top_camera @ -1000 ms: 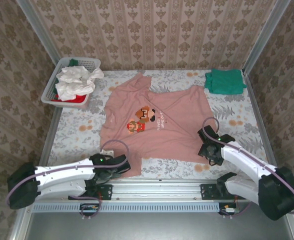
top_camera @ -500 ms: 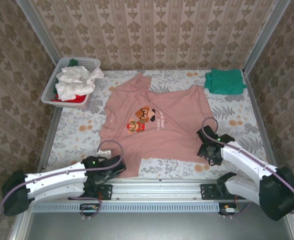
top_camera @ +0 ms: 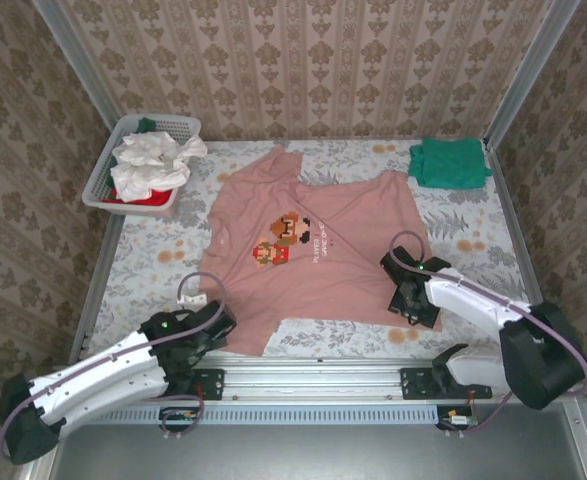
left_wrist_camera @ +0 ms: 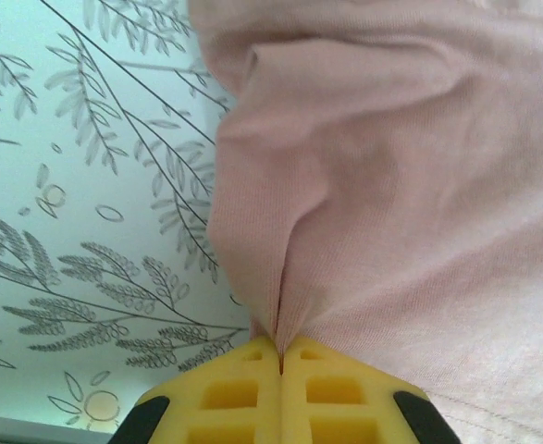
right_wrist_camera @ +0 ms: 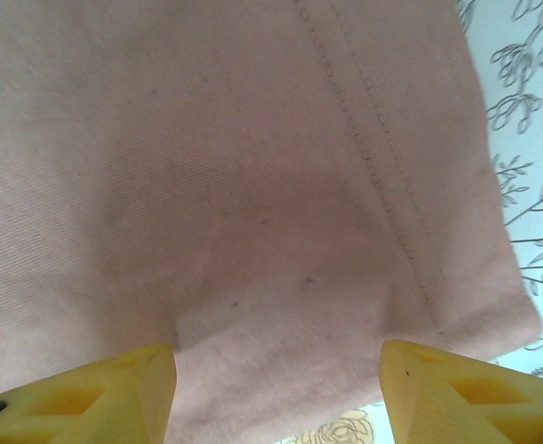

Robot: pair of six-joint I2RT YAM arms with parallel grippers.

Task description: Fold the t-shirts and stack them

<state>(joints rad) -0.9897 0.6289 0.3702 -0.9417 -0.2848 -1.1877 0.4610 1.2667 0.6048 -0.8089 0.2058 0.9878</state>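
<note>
A dusty-pink t-shirt (top_camera: 308, 250) with pixel game figures lies spread, chest up, across the middle of the table. My left gripper (top_camera: 218, 322) is at its near-left sleeve. In the left wrist view the yellow fingertips (left_wrist_camera: 280, 356) are pressed together on a pinched fold of the pink cloth (left_wrist_camera: 391, 185). My right gripper (top_camera: 410, 300) rests low over the near-right hem. Its jaws (right_wrist_camera: 277, 388) stand open, one on each side of the flat hem edge (right_wrist_camera: 252, 231), with cloth between them but not clamped. A folded teal-green t-shirt (top_camera: 449, 162) lies at the back right.
A white slatted basket (top_camera: 98, 180) at the back left holds crumpled white shirts (top_camera: 151, 162) over a red one (top_camera: 143, 199). The floral table cover (top_camera: 153, 250) shows bare to the left of the pink shirt and along the right side. Metal rails edge the table.
The left gripper has shut on the near-left sleeve and its arm has drawn back to the left, tugging that sleeve. The right gripper has slid slightly left over the hem and narrowed a little.
</note>
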